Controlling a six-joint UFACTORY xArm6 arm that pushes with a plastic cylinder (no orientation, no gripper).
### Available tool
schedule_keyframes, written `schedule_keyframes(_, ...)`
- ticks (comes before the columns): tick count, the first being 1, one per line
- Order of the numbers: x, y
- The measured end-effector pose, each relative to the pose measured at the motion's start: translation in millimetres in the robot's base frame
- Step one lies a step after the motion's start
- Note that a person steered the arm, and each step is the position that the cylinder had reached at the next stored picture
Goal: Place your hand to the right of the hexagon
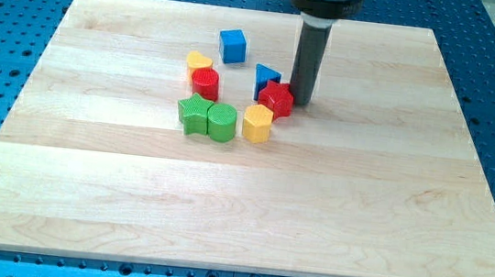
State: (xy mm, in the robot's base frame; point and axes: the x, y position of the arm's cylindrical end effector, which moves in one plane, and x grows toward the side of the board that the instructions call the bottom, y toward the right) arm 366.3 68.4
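The yellow hexagon block [256, 123] lies near the board's middle. My tip [301, 99] stands above and to the right of it, just right of a red block [277, 98] that touches the hexagon's upper right. A blue triangular block [266, 77] sits behind the red one, left of the rod. The rod is upright and dark.
A green block [194, 114] and a green cylinder [221, 122] sit left of the hexagon. A red cylinder [205, 83], a yellow heart-like block [198, 61] and a blue cube [232, 46] lie further up left. The wooden board [240, 211] rests on a blue perforated table.
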Motion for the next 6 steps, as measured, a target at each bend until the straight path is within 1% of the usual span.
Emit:
schedule_keyframes(1, -28.3, 0.0)
schedule_keyframes(2, -37.4, 7.7)
schedule_keyframes(3, 1.6, 29.0)
schedule_keyframes(4, 59.7, 31.9)
schedule_keyframes(5, 99.8, 31.9)
schedule_keyframes(6, 97.6, 30.3)
